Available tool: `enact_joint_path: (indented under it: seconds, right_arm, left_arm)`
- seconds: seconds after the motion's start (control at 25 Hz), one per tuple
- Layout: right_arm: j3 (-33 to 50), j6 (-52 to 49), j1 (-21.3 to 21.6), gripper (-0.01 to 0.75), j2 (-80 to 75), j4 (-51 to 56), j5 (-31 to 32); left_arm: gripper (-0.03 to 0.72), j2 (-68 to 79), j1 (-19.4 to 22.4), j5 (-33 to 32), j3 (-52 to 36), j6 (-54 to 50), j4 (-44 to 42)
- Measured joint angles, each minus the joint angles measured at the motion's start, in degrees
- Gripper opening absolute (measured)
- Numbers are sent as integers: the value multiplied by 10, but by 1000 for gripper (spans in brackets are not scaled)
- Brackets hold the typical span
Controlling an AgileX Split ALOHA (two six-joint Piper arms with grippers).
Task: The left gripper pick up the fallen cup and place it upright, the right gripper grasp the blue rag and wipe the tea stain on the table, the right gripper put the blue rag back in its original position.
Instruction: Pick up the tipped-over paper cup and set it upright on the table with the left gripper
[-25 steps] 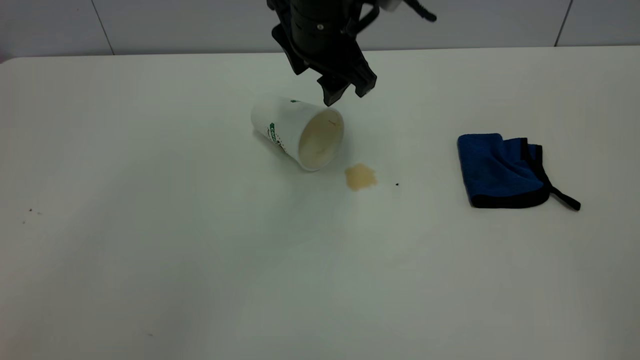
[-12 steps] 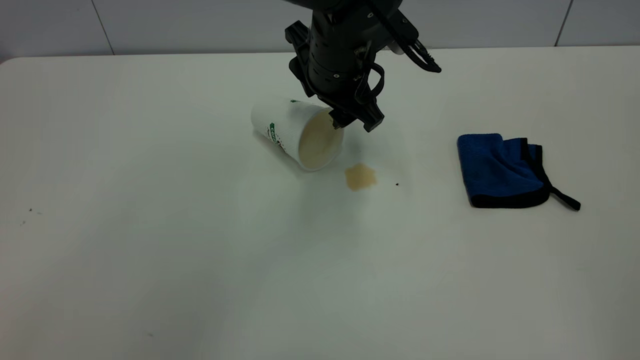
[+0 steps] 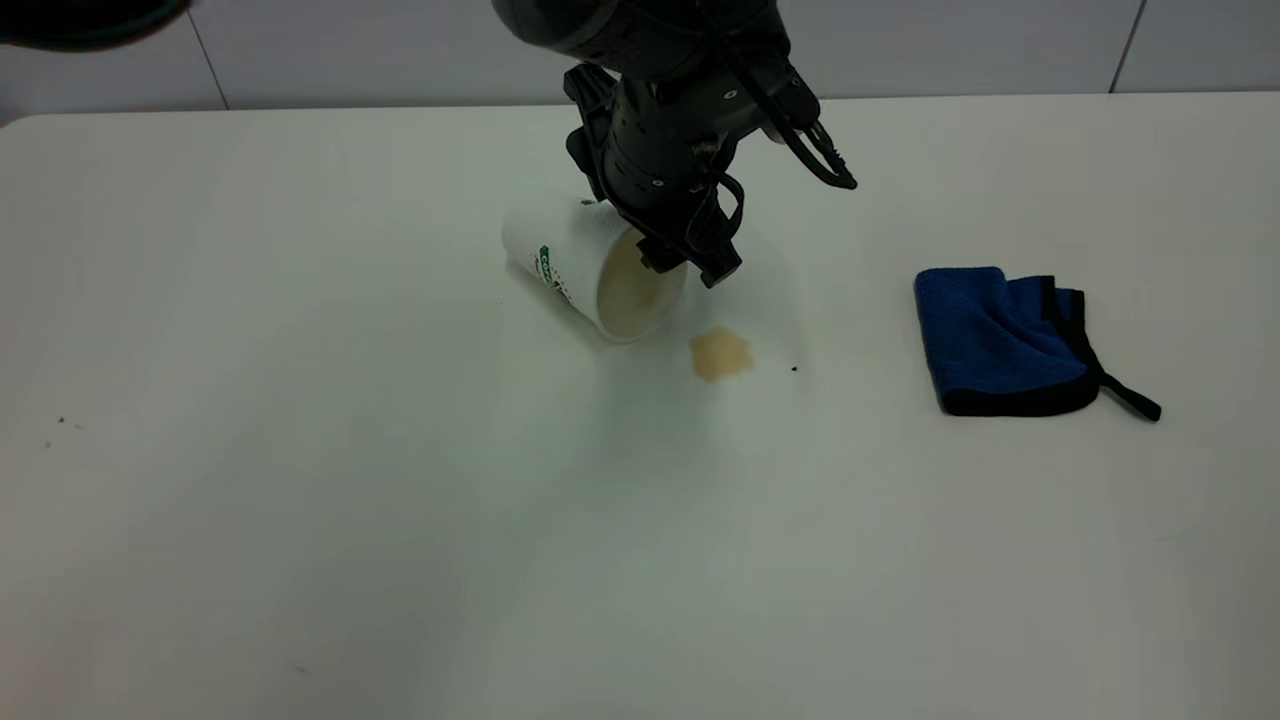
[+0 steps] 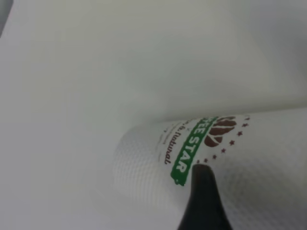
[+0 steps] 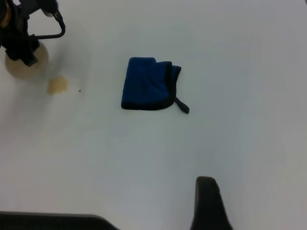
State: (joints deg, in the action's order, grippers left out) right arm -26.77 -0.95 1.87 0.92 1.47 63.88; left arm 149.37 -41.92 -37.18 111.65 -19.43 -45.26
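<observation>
Exterior view: the left gripper (image 3: 682,268), jaws parted, is still coming down over the rim of the fallen cup (image 3: 590,265), likely to pinch the wall and tip it upright. A second ago it hung above the cup. The tea stain (image 3: 720,353) lies just beside the mouth; the blue rag (image 3: 990,340) waits well apart on the table (image 3: 300,500), the right gripper open
</observation>
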Motion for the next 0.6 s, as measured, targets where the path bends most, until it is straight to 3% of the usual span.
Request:
enact_joint_path:
  seconds: [0.2,0.6]
  right_arm:
    - [0,0,0,534,0,0,0]
    - [0,0,0,534,0,0,0]
  left_arm:
    - [582,9,0,1,0,-57,-58]
    - [555,28,0,-15,0,-94,-83]
